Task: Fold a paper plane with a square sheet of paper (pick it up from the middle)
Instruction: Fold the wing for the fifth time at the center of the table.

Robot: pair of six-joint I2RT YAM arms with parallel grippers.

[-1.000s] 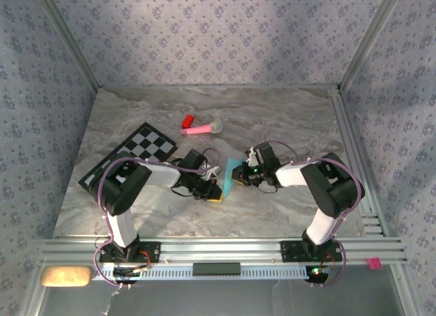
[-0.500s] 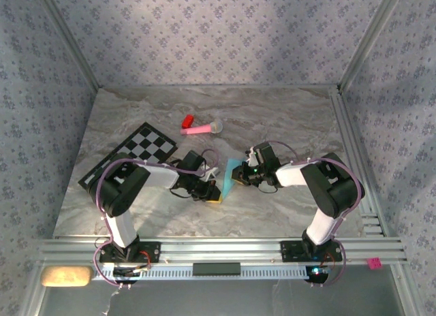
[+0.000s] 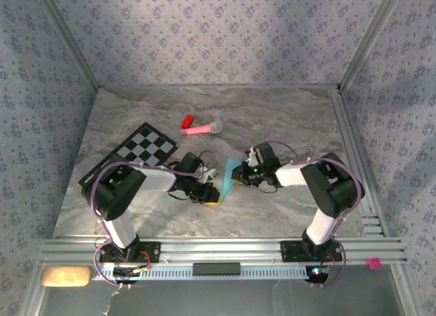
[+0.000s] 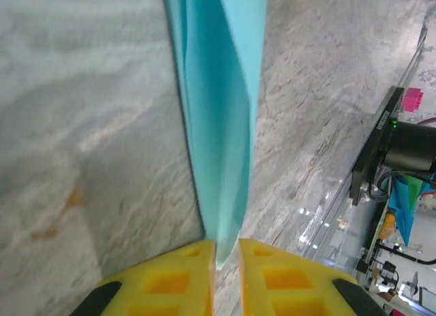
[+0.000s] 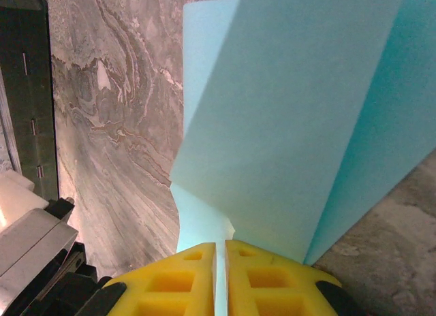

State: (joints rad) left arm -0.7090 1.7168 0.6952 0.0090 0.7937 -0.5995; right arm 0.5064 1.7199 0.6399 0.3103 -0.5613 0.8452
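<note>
The light-blue sheet of paper point(image 3: 227, 177) is folded along a long crease and stands on edge in the middle of the table, between both grippers. In the left wrist view it narrows to a tip point(image 4: 221, 125) that reaches into the gap of my left gripper point(image 4: 226, 261). The yellow jaws there stand slightly apart; the paper lies against the left finger and is clear of the right one. My left gripper point(image 3: 213, 197) sits at the paper's near end. My right gripper point(image 3: 240, 179) is shut on the paper's right edge point(image 5: 293, 125), the sheet pinched between its pads point(image 5: 204, 268).
A black-and-white checkered mat point(image 3: 133, 156) lies at the left. A pink stick toy point(image 3: 201, 129) and a small red piece point(image 3: 187, 120) lie behind the arms. Metal rails point(image 3: 354, 159) run along the right and front edges of the marble table point(image 3: 286, 118).
My left gripper's jaws have parted a little around the paper's tip, and the left arm has shifted slightly. The right gripper holds as before.
</note>
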